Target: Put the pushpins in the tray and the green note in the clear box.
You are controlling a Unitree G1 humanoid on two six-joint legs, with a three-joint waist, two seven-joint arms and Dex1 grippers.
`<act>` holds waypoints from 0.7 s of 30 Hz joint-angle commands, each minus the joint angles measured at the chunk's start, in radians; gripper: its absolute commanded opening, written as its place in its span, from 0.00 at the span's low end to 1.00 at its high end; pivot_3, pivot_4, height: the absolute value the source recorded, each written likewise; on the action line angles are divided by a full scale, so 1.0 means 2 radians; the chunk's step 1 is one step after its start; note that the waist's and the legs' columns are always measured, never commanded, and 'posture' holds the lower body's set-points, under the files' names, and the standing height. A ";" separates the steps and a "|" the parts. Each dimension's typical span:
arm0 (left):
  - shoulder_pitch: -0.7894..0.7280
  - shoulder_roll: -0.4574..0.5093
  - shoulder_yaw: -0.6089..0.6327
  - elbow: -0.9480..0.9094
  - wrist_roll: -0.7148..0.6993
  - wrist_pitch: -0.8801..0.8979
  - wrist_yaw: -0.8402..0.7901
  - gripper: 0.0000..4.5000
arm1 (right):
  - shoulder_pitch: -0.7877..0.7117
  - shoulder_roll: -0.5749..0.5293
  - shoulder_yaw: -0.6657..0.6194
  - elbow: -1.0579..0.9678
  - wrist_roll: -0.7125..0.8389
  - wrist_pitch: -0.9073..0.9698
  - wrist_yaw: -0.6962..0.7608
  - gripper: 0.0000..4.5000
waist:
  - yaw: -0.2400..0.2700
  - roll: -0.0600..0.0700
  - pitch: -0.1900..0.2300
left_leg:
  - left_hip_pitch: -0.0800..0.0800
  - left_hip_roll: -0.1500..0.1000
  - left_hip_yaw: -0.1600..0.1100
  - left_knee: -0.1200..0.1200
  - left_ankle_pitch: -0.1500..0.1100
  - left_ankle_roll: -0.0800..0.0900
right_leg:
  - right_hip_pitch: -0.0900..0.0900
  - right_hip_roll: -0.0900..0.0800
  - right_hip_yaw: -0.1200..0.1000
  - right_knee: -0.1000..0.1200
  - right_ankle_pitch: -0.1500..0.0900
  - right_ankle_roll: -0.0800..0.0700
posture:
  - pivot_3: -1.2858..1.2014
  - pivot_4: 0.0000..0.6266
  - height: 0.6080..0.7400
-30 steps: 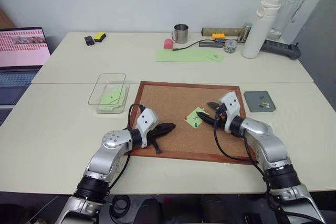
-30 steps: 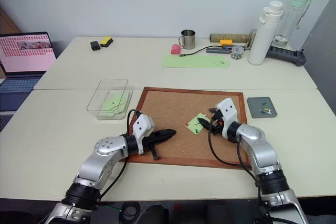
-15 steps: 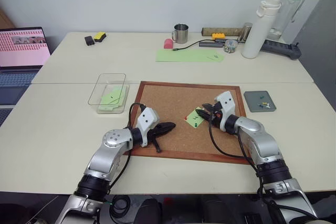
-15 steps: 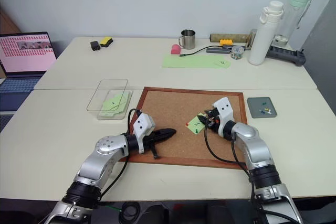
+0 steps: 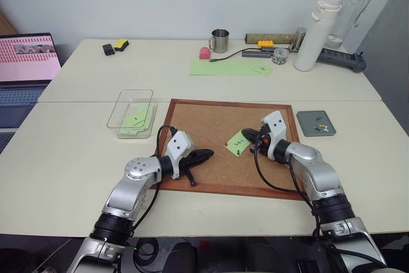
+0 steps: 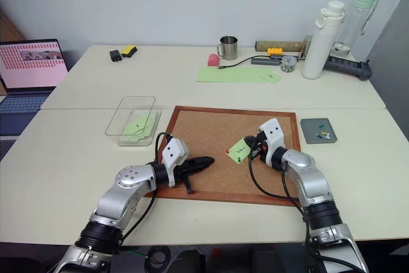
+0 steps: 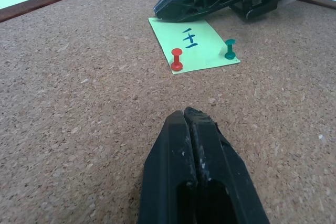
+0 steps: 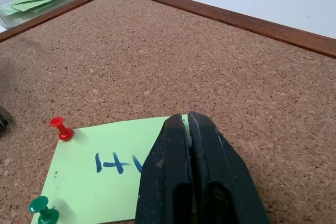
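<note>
Two closed claws over a note pinned on the corkboard.

The green note [image 8: 107,171] lies on the corkboard [image 5: 204,126], with a dark scribble like "H" on it that I cannot read for sure. A red pin [image 8: 61,128] and a green pin [image 8: 42,208] stick in its two corners. The right claw [image 8: 186,124] is shut tight with its tip over the note's edge. The left claw [image 7: 190,116] is shut too, empty, near the note. The clear box [image 5: 132,112] sits left of the board with green papers inside. The grey tray [image 5: 315,123] sits on the bench [image 5: 64,151] at the right.
</note>
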State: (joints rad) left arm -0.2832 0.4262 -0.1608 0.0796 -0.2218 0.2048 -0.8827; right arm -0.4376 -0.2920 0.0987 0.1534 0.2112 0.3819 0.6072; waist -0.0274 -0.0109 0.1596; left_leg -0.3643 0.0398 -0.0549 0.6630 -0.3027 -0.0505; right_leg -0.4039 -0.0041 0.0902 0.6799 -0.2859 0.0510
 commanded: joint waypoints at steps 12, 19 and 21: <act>-0.002 0.001 -0.011 0.020 0.013 0.015 0.001 0.00 | 0.015 -0.009 -0.046 -0.136 0.048 0.039 -0.014 0.01 | 0.000 0.000 0.000 | 0.000 0.000 0.000 0.000 0.000 0.000 | 0.000 0.000 0.000 0.000 0.000 0.000 | 0.52 0.24 1.00; 0.002 0.000 -0.012 0.016 0.013 0.013 0.002 0.00 | -0.008 -0.031 -0.130 -0.102 0.032 0.037 -0.102 0.01 | 0.000 0.000 0.000 | 0.000 0.000 0.000 0.000 0.000 0.000 | 0.000 0.000 0.000 0.000 0.000 0.000 | 0.52 0.24 1.00; 0.003 0.000 -0.013 0.013 0.012 0.013 0.002 0.00 | -0.017 -0.052 -0.151 -0.063 0.020 0.037 -0.121 0.01 | 0.000 0.000 0.000 | 0.000 0.000 0.000 0.000 0.000 0.000 | 0.000 0.000 0.000 0.000 0.000 0.000 | 0.52 0.24 1.00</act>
State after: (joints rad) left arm -0.2922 0.4270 -0.1639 0.0848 -0.2216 0.2120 -0.8856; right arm -0.4382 -0.3498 -0.1287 -0.0367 0.2836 0.4688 0.4223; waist -0.0268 -0.0109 0.1597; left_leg -0.3646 0.0397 -0.0548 0.6627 -0.3027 -0.0505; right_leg -0.4040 -0.0041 0.0903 0.6795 -0.2859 0.0510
